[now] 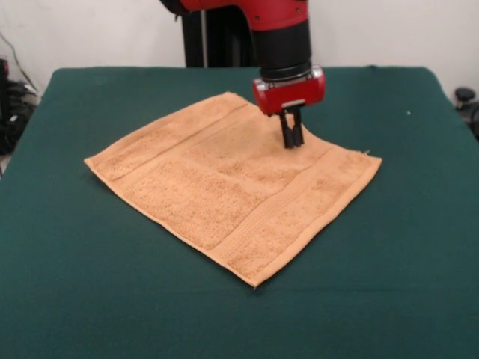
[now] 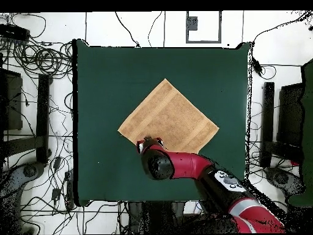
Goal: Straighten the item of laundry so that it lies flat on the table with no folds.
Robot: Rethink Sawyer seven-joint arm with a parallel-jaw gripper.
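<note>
The golden-tan terry towel point(image 1: 228, 183) lies spread out like a diamond on the dark green table point(image 1: 82, 284), with a woven band near two opposite edges. No folds show. My gripper point(image 1: 292, 142) points straight down at the towel's far edge, right of its far corner. Its fingers are close together and the tips touch the cloth, with no cloth lifted. In the overhead view the towel point(image 2: 170, 117) lies mid-table point(image 2: 98, 165), and the red wrist covers the gripper point(image 2: 147, 143) at the towel's lower-left edge.
The red and black arm point(image 2: 189, 165) reaches in from the bottom right in the overhead view. Cables and equipment point(image 2: 36, 61) lie on the floor around the table. Green cloth surrounds the towel on all sides.
</note>
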